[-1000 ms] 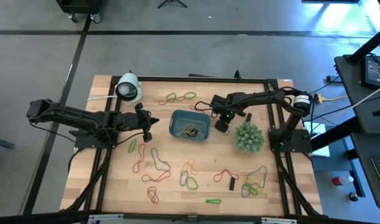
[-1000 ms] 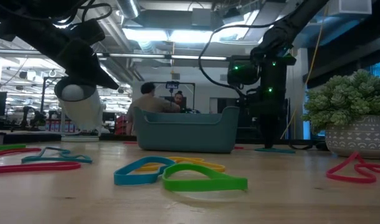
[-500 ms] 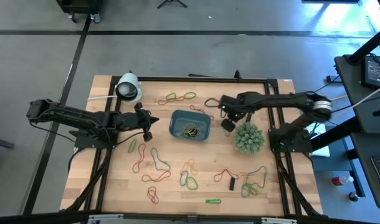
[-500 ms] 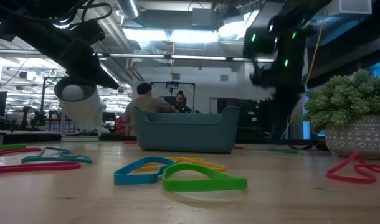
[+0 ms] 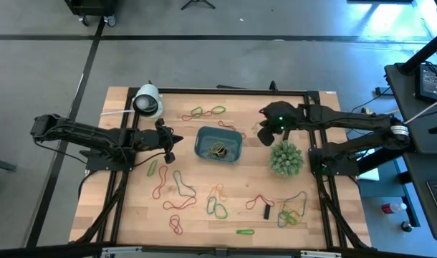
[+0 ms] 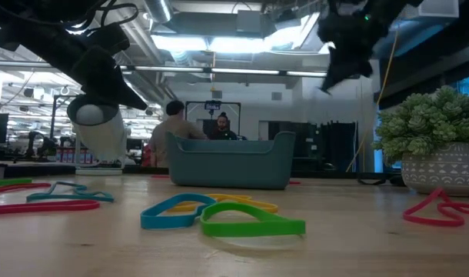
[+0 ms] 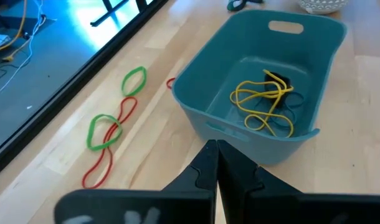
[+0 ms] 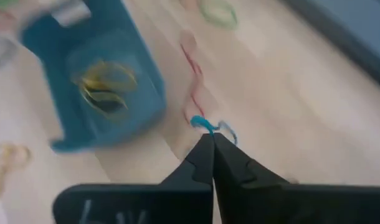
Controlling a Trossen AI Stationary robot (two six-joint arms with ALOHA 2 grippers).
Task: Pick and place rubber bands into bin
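My right pincer [image 8: 210, 138] is pinched on a blue rubber band [image 8: 209, 126]; it feels light, floppy and stretchy, so I grip one strand

A white dome-shaped object [image 5: 147, 101] stands at the wooden table's [image 5: 204, 226] far left corner – a spiky green plant [image 5: 286, 158] in a pale patterned pot sits right of centre, a small black block [image 5: 267, 212] nearer – people [image 6: 175, 123] sit in the room beyond

Right wrist view motion-blurred; bin [image 8: 90, 87] edges smeared.
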